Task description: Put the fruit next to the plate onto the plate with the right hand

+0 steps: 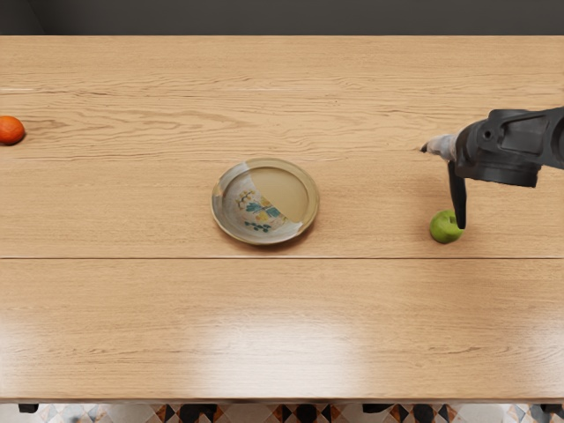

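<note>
Nearest me runs bare counter (282,335) wood. On it the green fruit (445,227) sits well right of the plate (295,189). My right robot hand (483,152) hangs just above the fruit, its lowest part meeting the fruit's right side; whether it grips, I cannot tell. Blue-and-yellow painting marks the plate's centre. An orange fruit (9,129) lies far left of the plate.

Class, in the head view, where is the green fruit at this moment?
The green fruit lies on the table at the right of the head view, well right of the plate, just below the right hand.
</note>
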